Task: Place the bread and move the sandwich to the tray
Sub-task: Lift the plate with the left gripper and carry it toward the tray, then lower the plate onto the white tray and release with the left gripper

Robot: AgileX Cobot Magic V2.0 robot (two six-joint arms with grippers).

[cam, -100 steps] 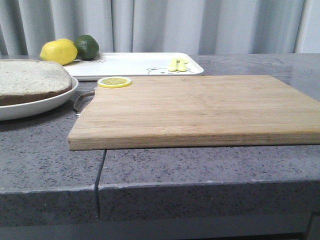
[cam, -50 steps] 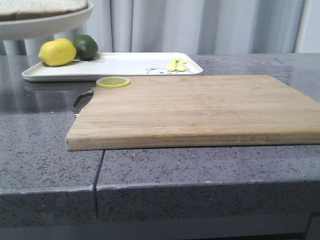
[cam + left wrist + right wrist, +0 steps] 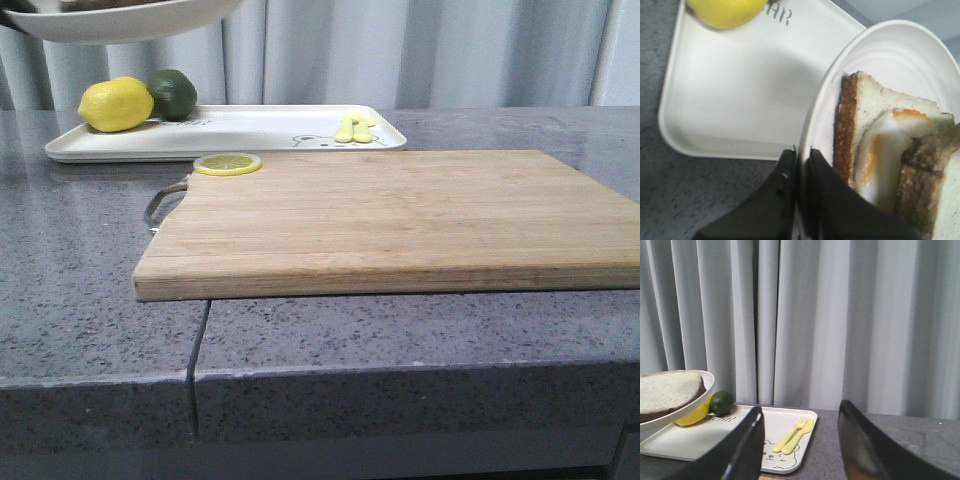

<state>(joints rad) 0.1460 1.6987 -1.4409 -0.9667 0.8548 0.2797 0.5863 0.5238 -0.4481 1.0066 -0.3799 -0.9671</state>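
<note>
Two end effectors: left (image 3: 801,165) clamped on plate (image 3: 900,55) rim above tray (image 3: 740,90), right (image 3: 800,440) agape, lemon (image 3: 115,104) beside lime (image 3: 173,92).

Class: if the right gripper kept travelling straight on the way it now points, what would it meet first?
Probably the grey curtain: the open right gripper points level above the tray's fork end, so nothing nearer seems in line, though depth is unclear.

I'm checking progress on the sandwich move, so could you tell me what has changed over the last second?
The plate with the sandwich has been lifted off the counter on the left and now hangs high above the tray, its rim clamped in the left gripper. The cutting board, lemon slice, lemon and lime stayed put.
</note>
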